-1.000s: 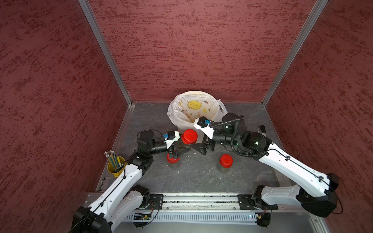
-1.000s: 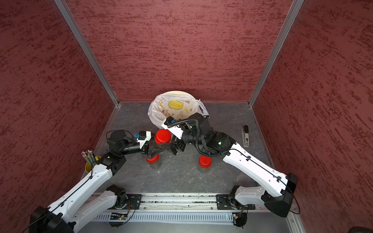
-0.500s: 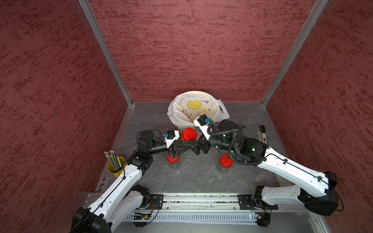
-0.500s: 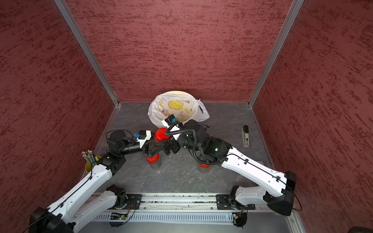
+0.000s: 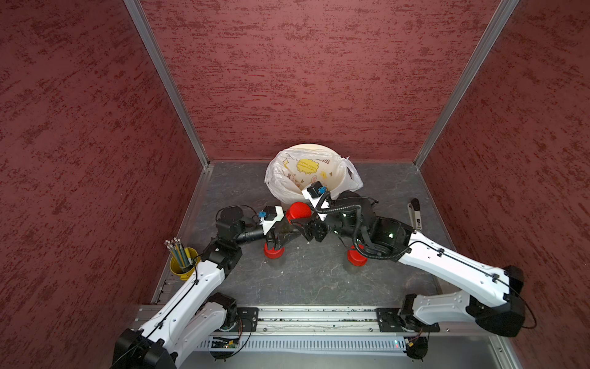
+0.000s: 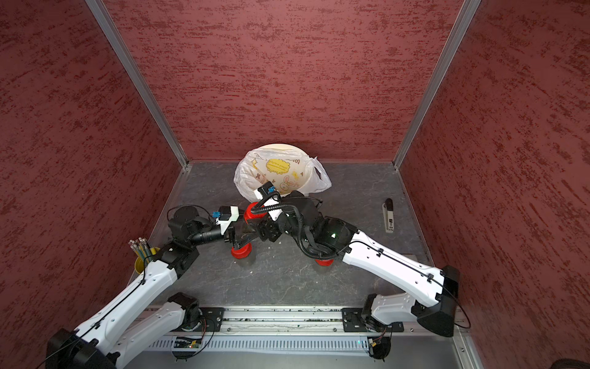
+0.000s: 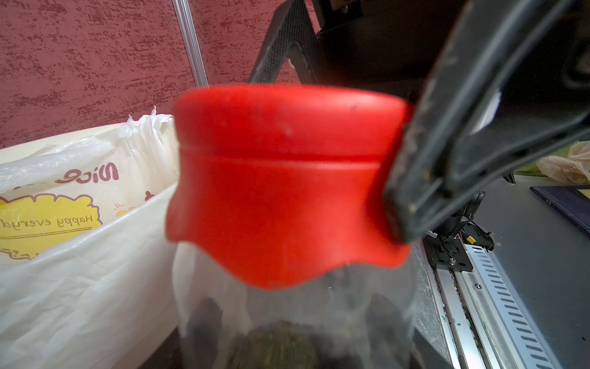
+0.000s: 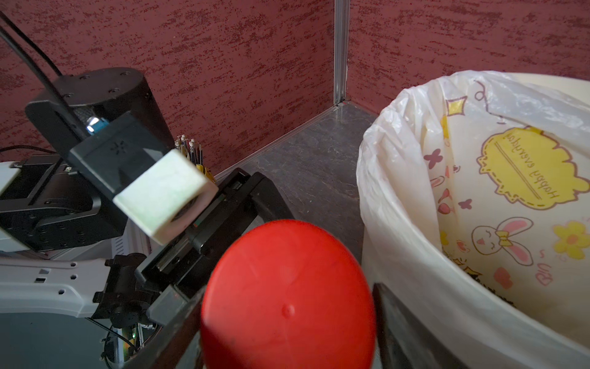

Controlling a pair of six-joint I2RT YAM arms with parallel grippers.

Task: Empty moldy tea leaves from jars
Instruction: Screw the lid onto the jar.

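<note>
The held jar (image 7: 287,313) is a small clear cylinder with a bright red cap (image 7: 281,179), and the cap is on. Through the wall, the tea leaves (image 7: 277,346) show as a dark olive-brown mass low inside. The jar is held above the grey table (image 5: 313,281), near its middle and just in front of the bin (image 5: 314,147).

From the left, the left gripper (image 5: 278,235) is closed tightly on the clear body below the cap. From the right, the right gripper (image 8: 287,290) has its fingers (image 7: 447,143) on both sides of the cap. One finger touches the cap's side, but I cannot tell if both press it.

At the far left stands a yellow cup (image 5: 180,271) with pencils (image 5: 175,252). The second jar (image 5: 274,253) stands capped on the table, just beside the left gripper. The third jar (image 5: 356,260) stands further right, half hidden under the right arm. The cream bin has a white bag (image 5: 281,182) and is close behind the cap. A small grey tool (image 5: 415,217) lies well apart at the right.
</note>
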